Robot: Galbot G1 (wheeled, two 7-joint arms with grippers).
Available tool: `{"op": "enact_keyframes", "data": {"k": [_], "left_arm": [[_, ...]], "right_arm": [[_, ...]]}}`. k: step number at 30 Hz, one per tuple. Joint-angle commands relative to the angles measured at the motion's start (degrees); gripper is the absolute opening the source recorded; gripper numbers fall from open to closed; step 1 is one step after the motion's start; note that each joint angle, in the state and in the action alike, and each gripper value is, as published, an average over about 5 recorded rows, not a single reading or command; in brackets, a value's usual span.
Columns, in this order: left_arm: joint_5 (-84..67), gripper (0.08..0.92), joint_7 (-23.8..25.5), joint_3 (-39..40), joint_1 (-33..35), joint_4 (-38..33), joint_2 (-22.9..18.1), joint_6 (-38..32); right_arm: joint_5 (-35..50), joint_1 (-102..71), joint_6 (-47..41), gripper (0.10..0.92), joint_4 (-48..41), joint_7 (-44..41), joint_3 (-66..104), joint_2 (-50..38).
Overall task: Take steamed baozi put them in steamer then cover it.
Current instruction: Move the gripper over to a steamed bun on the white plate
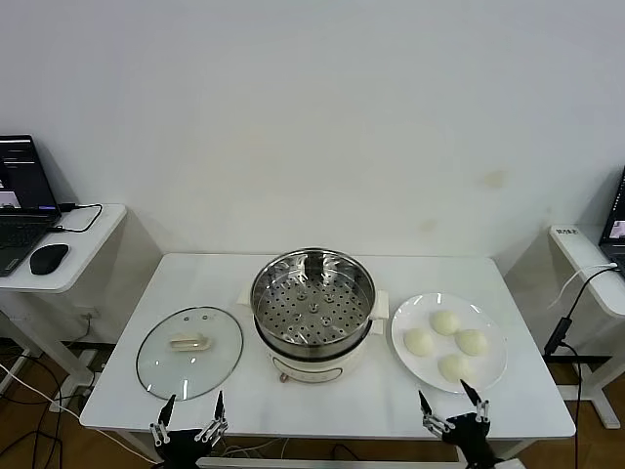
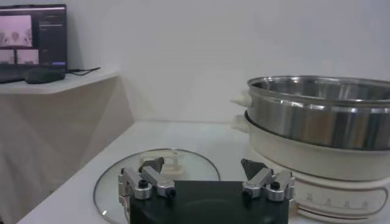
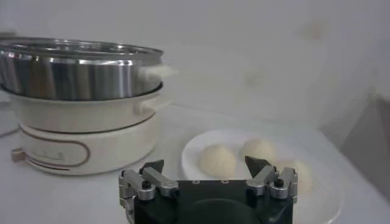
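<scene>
The steamer (image 1: 312,311), a shiny steel pot with a perforated tray on a cream base, stands uncovered mid-table; it also shows in the left wrist view (image 2: 317,115) and the right wrist view (image 3: 79,79). Several cream-white baozi (image 1: 445,322) lie on a white plate (image 1: 493,362) to its right, also in the right wrist view (image 3: 218,161). The glass cover (image 1: 189,352) lies flat on the table to its left, also in the left wrist view (image 2: 183,167). My left gripper (image 1: 189,418) is open at the front edge before the cover. My right gripper (image 1: 452,408) is open before the plate.
A side desk (image 1: 68,264) with a laptop and a mouse (image 1: 49,258) stands at far left. Another desk (image 1: 591,264) with cables stands at far right. A white wall runs behind the table.
</scene>
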Motion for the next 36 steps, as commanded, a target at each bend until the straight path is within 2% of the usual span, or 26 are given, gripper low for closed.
{"op": "enact_keyframes", "data": {"k": [1, 6, 10, 22, 29, 36], "left_arm": [[2.73, 0.823, -0.02, -0.01, -1.19, -0.66, 0.64, 4.22], [4.2, 0.823, -0.05, -0.06, -2.25, -0.57, 0.96, 4.7], [5.0, 0.823, -0.07, -0.1, -2.78, -0.65, 1.02, 4.8], [6.33, 0.823, -0.21, -0.14, -3.4, 0.1, 1.09, 4.82], [7.0, 0.823, -0.23, -0.12, -3.43, 0.11, 1.25, 4.6], [7.15, 0.823, -0.34, -0.4, -3.32, -0.09, 1.22, 4.36]], "right_arm": [[-14.5, 5.45, 1.34, 0.823, -2.63, 1.43, 3.27, -6.43], [-21.97, 12.32, 0.25, 0.823, -5.85, -1.41, 3.78, -12.93], [-23.74, 18.08, -1.89, 0.823, -9.45, -6.37, 2.52, -20.1], [-14.74, 37.02, -6.76, 0.823, -24.98, -31.66, -12.36, -43.51], [-7.09, 58.98, -8.7, 0.823, -31.56, -38.6, -33.3, -47.95], [-3.96, 84.19, -7.72, 0.823, -39.65, -45.98, -61.13, -46.7]]}}
